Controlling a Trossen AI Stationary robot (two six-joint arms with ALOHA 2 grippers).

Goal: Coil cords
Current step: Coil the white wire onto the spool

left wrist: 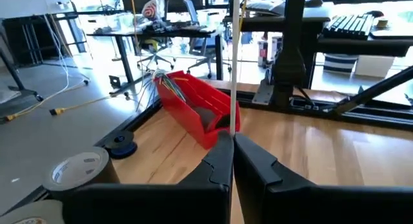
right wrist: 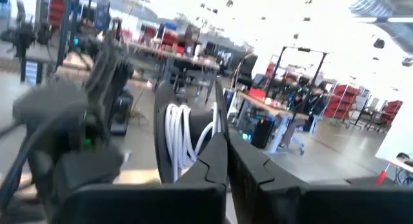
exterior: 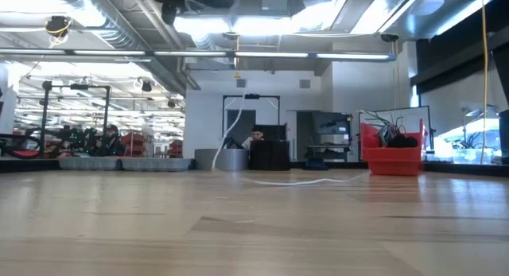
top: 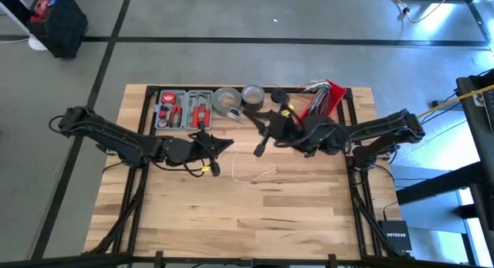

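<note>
The cord is a thin white cable. A slack stretch of it (top: 255,175) lies on the table's middle (exterior: 296,180), and a strand (exterior: 231,125) rises from there. My left gripper (top: 228,143) is shut on a strand that runs straight up out of its fingers (left wrist: 232,143). My right gripper (top: 266,137) hovers higher, right of the left one, shut (right wrist: 226,146), with a small coil of white loops (right wrist: 184,139) beside its fingers. In the low view my left gripper is at the top edge and my right one is above the picture. My left gripper pinches a single strand of the cord (left wrist: 233,124) between its two fingertips, coming nearly level from the table's left. The strand rises taut above the fingers. My right gripper holds a black spool with several loops of the cord (right wrist: 187,130) wound on it. Its own fingers hide where they grip the spool's rim. The coil is clear of the table.
Along the far edge stand a grey tool tray (top: 181,110), two tape rolls (top: 228,100) (top: 252,93), a small black disc (top: 276,94) and a red bin of wires (top: 328,94) (left wrist: 197,104). The near half of the wooden table (top: 231,222) is bare.
</note>
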